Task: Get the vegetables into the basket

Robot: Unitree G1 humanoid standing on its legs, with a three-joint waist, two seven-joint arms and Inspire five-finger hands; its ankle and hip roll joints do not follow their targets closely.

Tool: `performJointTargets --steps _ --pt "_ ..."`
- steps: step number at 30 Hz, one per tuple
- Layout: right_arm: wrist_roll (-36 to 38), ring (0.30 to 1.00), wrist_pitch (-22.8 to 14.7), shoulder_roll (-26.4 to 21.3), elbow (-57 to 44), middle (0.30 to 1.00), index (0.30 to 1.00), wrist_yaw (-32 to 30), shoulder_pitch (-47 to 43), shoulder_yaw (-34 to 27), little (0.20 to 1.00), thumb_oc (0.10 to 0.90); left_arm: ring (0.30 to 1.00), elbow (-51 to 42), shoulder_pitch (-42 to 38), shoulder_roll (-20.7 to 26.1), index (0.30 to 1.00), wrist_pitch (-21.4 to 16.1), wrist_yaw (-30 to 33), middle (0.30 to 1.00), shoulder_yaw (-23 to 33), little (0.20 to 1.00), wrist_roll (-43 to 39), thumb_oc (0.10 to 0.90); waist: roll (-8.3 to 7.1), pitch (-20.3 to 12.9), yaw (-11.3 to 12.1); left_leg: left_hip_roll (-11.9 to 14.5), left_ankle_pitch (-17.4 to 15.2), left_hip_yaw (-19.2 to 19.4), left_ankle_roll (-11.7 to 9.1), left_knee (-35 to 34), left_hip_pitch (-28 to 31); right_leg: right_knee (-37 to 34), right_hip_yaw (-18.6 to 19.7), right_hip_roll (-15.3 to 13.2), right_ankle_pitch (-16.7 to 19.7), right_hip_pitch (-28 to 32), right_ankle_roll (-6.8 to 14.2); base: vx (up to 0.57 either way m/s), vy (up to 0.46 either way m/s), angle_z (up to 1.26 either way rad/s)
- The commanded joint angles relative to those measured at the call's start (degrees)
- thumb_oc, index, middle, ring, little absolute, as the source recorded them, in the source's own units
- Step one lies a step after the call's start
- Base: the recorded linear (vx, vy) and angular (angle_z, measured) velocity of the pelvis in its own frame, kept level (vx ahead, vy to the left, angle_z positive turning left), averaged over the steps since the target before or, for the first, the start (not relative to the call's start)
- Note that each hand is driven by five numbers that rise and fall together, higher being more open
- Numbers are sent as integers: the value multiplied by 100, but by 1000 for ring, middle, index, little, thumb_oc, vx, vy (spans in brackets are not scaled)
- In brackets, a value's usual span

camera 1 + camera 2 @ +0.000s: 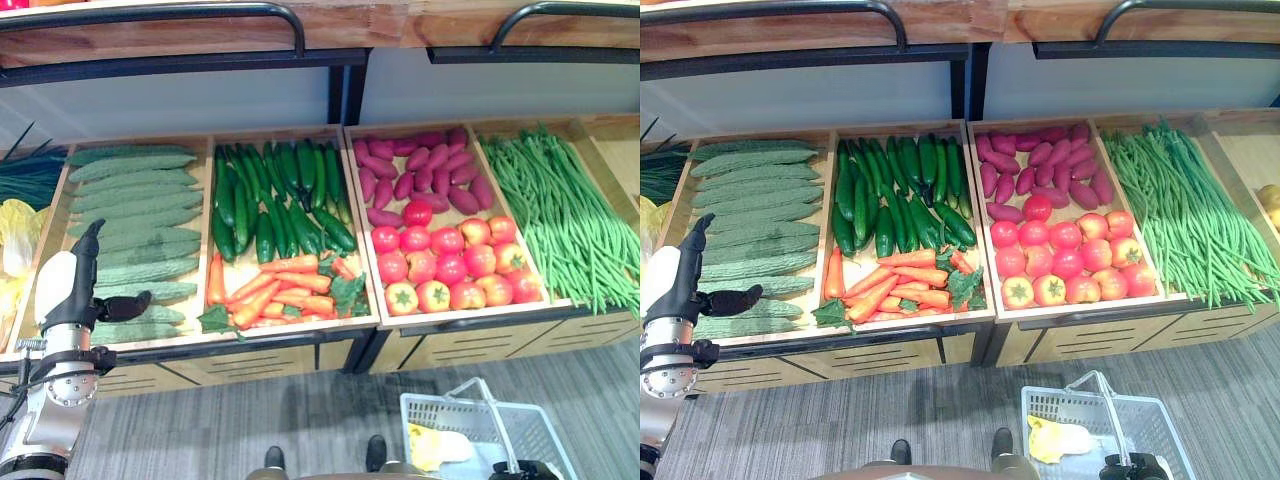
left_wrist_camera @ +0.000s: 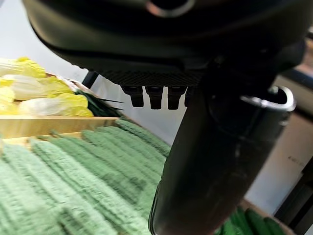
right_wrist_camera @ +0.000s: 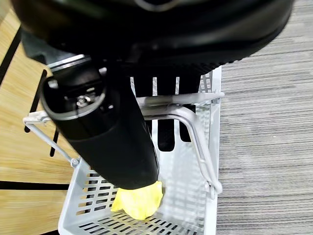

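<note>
Bitter gourds (image 1: 135, 235) lengthwise left-right

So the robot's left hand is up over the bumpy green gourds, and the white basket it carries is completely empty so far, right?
Not quite. The left hand is indeed raised over the bumpy green gourds, but the white basket is not empty: something yellow already lies in it, as the right wrist view shows. There the right hand has its fingers hooked round the basket's handle.

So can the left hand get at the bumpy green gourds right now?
Probably yes: the left hand hovers open right over the bitter gourds, with nothing between them.
</note>
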Motion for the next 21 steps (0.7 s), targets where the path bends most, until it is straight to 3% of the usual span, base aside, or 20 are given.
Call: performJointTargets --steps 1,8,12,21 --pt "73 300 -216 -445 -18 300 300 -192 -150 197 300 400 1000 -296 -749 835 1000 -462 -75 1000 88 1000 -353 900 -295 -221 -12 129 -186 41 -158 31 -12 -2 198 -686 368 -119 614 0 0 0" --pt "54 300 -217 -414 -51 300 300 -142 -101 209 300 400 1000 -552 -881 956 1000 -579 -611 1000 -204 1000 -889 900 -304 -241 -56 135 -194 72 -164 31 9 -2 233 -670 368 -113 609 2 0 -1" --pt "-4 300 -203 -407 -94 300 300 -76 -106 275 300 400 1000 -1121 -1004 1247 1000 -693 -1255 1000 -652 1000 -1332 900 -302 -261 -115 147 -194 101 -175 31 24 -2 257 -665 381 -121 618 4 0 -1" --pt "1 300 -166 -349 -86 300 300 -46 -199 400 300 400 1000 -1396 -1628 1336 1000 -691 -1543 1000 -1564 1000 -1315 900 -305 -241 -215 175 -206 155 -182 31 36 -2 360 -630 385 -179 609 4 -5 -2"
